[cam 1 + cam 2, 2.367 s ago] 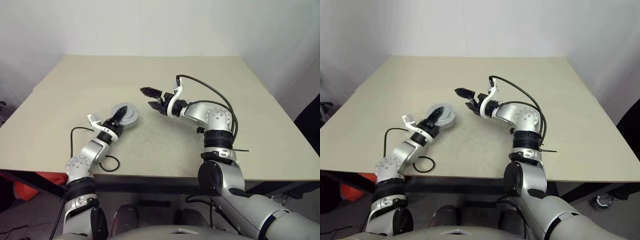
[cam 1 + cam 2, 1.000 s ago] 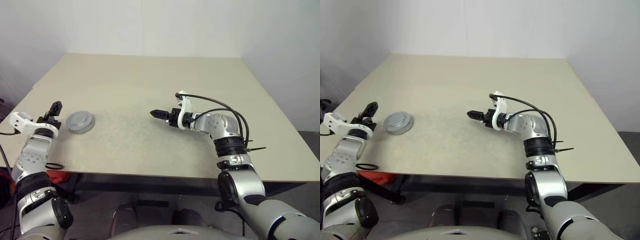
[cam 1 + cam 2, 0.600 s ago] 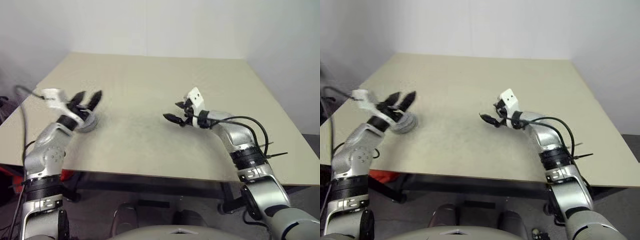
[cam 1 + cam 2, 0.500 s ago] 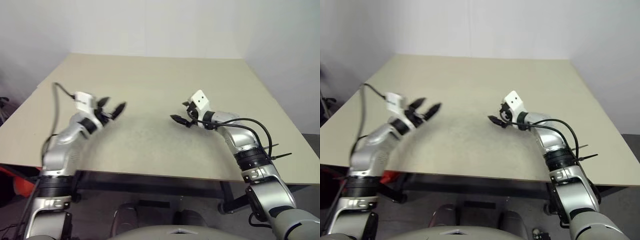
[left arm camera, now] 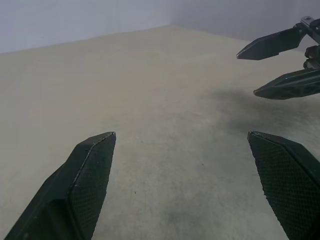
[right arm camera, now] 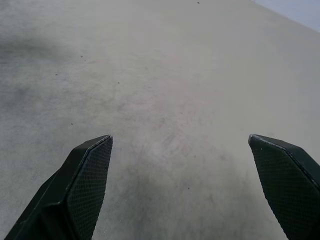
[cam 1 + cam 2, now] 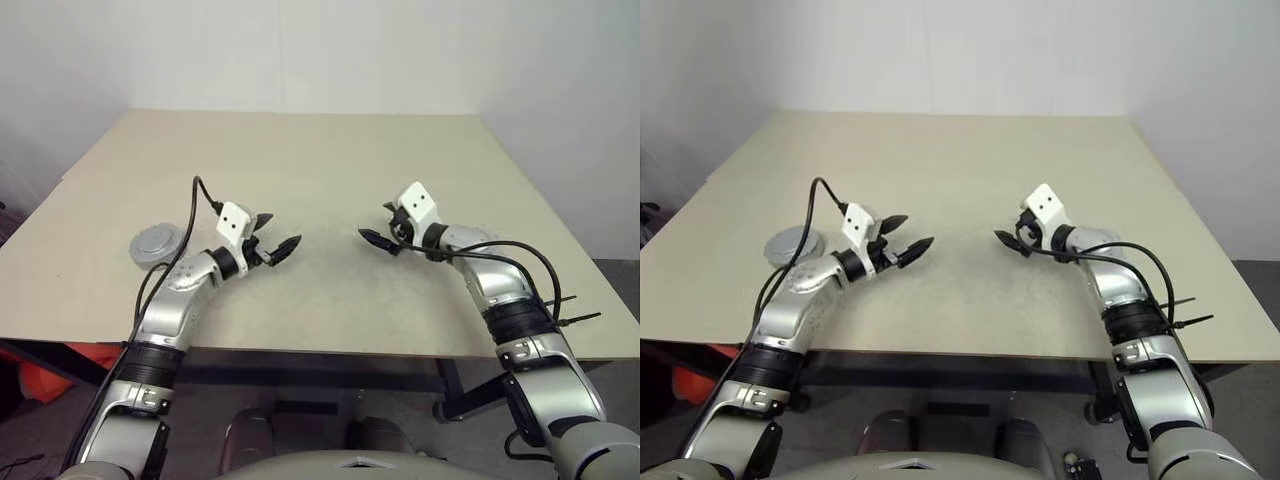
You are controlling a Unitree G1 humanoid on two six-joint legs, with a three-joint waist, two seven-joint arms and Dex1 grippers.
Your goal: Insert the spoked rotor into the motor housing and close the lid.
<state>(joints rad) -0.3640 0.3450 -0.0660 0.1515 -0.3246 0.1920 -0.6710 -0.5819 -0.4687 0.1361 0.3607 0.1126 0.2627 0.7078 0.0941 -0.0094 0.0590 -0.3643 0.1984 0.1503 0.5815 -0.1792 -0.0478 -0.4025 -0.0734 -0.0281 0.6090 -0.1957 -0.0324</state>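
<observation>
Both grippers are held above the table point(image 7: 330, 150), fingers spread wide, nothing gripped. Left gripper point(image 7: 274, 234) is seen near the front-centre of the tabletop, pointing toward the right; right gripper point(image 7: 380, 227) is aimed back at it from the other side, w/ bare tabletop between the two. No brand, label or readable writing is found anywhere.

Motor housing point(image 7: 156, 243) is seen in the head views only: a short round grey metal piece, lying flat near the table's left edge, behind and left of the left arm, well apart from both grippers. Its top is seen as a plain grey disc, so it looks closed; finer detail is too small to tell.

In the left wrist view, the left gripper's two black textured fingertips point(image 5: 85, 175) are shown far apart, and the right gripper's tips point(image 5: 280, 65) are caught beyond them. In the right wrist view, speckled tabletop is seen between that gripper's fingertips point(image 6: 85, 175).
</observation>
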